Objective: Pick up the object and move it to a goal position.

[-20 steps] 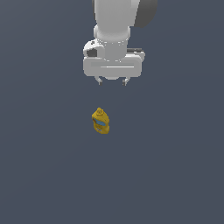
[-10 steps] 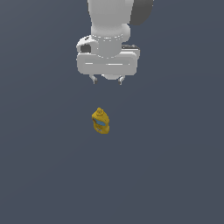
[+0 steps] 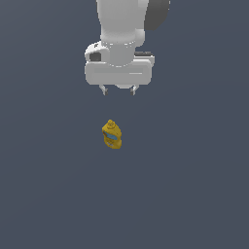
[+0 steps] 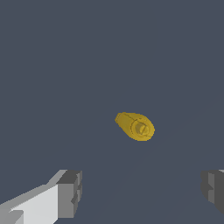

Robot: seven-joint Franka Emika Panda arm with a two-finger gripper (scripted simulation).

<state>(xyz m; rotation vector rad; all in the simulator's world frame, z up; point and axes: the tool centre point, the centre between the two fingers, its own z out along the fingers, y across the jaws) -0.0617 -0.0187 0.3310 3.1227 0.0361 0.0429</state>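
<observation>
One bottle [image 3: 112, 134] upright, label blurred | claw [image 3: 118, 90] spread, empty, fingertips plainly visible

Seen from above: small yellow bottle [image 4: 135, 126] standing on plain dark grey counter [image 4: 65, 65], nozzle cap facing the camera. Gripper [image 4: 142, 190] spread wide, empty; two grey fingertips [image 4: 70, 193] clear of the bottle, no contact.

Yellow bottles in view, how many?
1. The yellow bottle stands alone on the dark floor, below the open end effector and apart from it. Wrist view shows the same one from above; nothing visible that could hide another.
</observation>
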